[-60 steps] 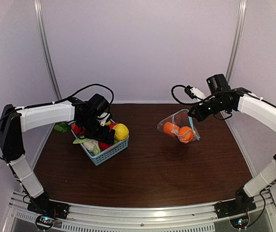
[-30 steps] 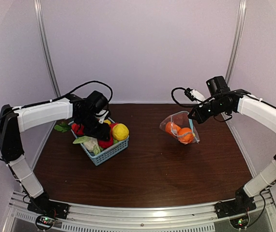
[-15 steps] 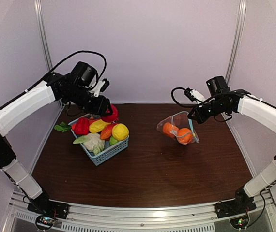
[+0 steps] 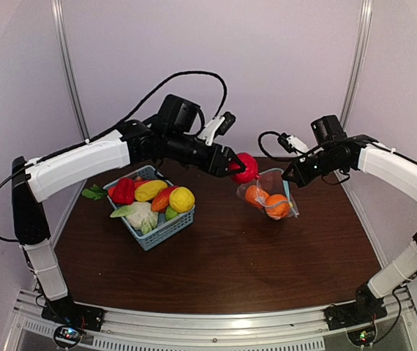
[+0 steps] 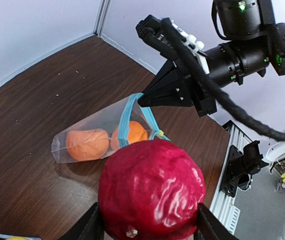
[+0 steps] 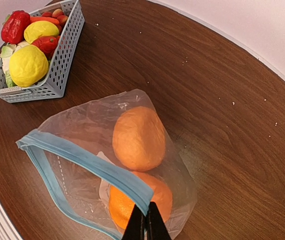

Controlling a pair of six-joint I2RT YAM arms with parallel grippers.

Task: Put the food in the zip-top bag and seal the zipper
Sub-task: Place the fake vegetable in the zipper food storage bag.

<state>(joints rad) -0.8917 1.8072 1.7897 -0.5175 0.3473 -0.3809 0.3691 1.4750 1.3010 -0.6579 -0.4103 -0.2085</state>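
Note:
My left gripper point(image 4: 239, 168) is shut on a round dark-red food point(image 4: 246, 167), held in the air just left of the zip-top bag point(image 4: 270, 183). In the left wrist view the red food point(image 5: 151, 190) fills the space between both fingers point(image 5: 89, 226). My right gripper point(image 6: 146, 222) is shut on the light-blue zipper point(image 6: 85, 161) and holds the bag's mouth up and open. Two orange foods point(image 6: 138, 137) lie inside the clear bag point(image 6: 77, 127). More food, a yellow one point(image 4: 182, 199) and a red one point(image 4: 124, 190), sits in the basket.
The light-blue lattice basket point(image 4: 162, 232) stands on the left of the dark wooden table point(image 4: 252, 256). A green leafy piece point(image 4: 93, 193) lies on the table left of it. Grey walls close in the back and both sides.
My left arm lifted the red food out of the basket and carried it right, up to the bag's mouth. The right arm and bag have stayed almost still.

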